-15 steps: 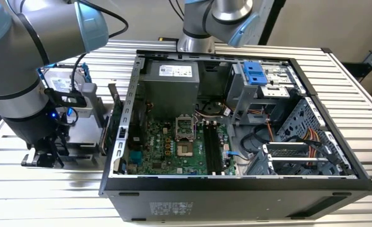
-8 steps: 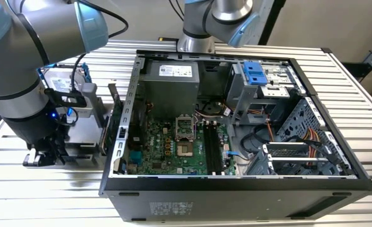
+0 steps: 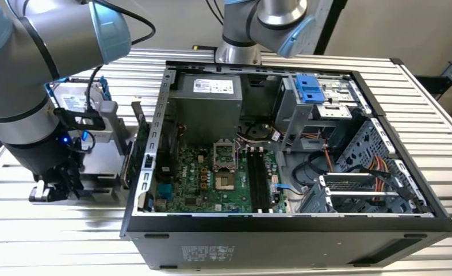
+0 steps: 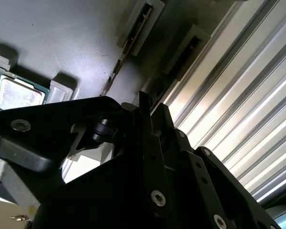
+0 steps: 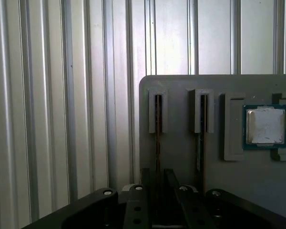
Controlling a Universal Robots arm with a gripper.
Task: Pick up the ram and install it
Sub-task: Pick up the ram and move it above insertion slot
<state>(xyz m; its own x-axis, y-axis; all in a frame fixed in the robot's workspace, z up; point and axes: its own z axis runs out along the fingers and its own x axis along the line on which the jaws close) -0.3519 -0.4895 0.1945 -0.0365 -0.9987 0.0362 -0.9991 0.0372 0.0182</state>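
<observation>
The hand [image 5: 157,177] straddles the upright ram [image 5: 158,145] in its holder [image 5: 229,183]; it is open, not clamped. The arm [image 3: 26,132] points down.

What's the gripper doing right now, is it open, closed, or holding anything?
Gripper: down at the ram, which stands on edge in a grey holder. It is open, not closed on the ram.

Lower end of ram [image 5: 158,143] hidden behind gripper [image 5: 157,172], grey tray [image 5: 181,152] cut off by picture edge
</observation>
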